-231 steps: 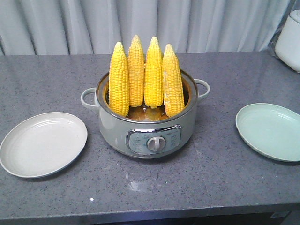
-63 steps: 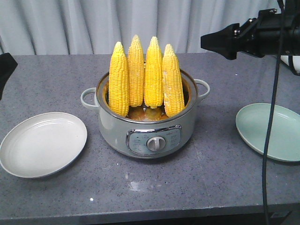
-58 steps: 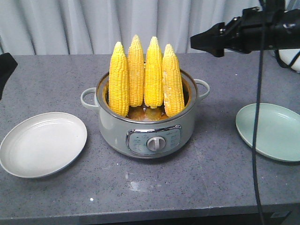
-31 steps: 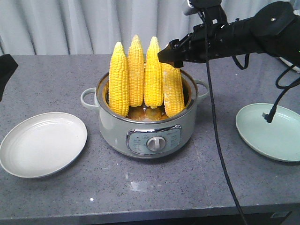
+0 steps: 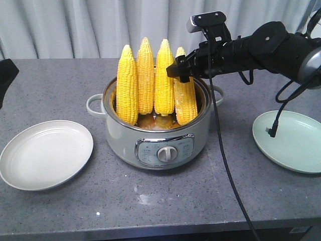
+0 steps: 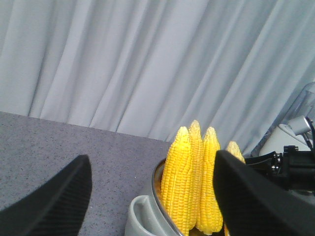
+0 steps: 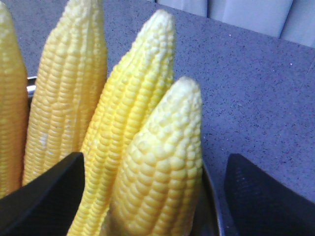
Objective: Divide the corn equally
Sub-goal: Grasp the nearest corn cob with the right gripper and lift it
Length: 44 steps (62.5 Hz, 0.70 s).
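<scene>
Several corn cobs [image 5: 128,85] stand upright, tips up, in a pale green electric pot [image 5: 158,140] at the table's middle. My right gripper [image 5: 176,71] reaches in from the right at the upper part of the rightmost cob [image 5: 185,103]. In the right wrist view that cob [image 7: 165,167] stands between the spread black fingers [image 7: 49,191], and the gripper [image 7: 155,196] is open. My left gripper [image 6: 152,201] is open and empty, left of the pot, looking at the corn [image 6: 179,187]. Only a dark corner of it [image 5: 5,75] shows at the front view's left edge.
An empty white plate [image 5: 46,153] lies left of the pot and an empty pale green plate [image 5: 291,140] right of it. A black cable [image 5: 220,150] hangs from the right arm down past the pot's front right. Grey curtains close the back.
The right arm has swung in from the far right, bringing its open gripper around the rightmost cob's top. The left gripper stays at the left edge. The corn has not moved.
</scene>
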Each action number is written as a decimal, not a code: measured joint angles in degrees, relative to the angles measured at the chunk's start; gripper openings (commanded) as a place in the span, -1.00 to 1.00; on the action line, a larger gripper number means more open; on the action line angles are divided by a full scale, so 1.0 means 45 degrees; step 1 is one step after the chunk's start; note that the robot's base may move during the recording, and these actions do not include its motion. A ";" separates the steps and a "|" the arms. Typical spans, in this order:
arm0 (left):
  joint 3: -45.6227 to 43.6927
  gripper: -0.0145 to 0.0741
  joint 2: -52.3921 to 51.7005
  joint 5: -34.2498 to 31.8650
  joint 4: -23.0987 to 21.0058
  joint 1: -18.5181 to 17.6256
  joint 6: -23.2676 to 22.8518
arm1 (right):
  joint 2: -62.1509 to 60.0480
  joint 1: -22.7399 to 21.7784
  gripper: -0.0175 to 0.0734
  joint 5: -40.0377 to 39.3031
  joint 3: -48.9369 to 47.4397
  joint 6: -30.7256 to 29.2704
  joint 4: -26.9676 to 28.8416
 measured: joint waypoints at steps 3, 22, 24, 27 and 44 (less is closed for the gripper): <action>0.0000 0.47 0.0000 0.0000 0.0000 0.0000 0.0000 | 0.0032 0.0000 0.30 0.0000 0.0000 0.0000 -0.0038; 0.0000 0.47 0.0000 0.0000 0.0000 0.0000 0.0000 | -0.0005 0.0000 -0.65 0.0014 -0.0010 0.0000 -0.0070; 0.0000 0.46 0.0000 0.0000 0.0000 0.0000 0.0000 | -0.0034 0.0000 -0.64 0.0014 -0.0010 0.0000 -0.0069; 0.0000 0.46 0.0000 0.0000 0.0000 0.0000 0.0000 | -0.0141 0.0000 -0.64 0.0000 -0.0087 0.0000 -0.0085; 0.0000 0.46 0.0000 -0.0150 0.0000 0.0000 0.0000 | -0.2678 -0.1085 -0.63 0.0103 -0.1105 0.0547 0.0435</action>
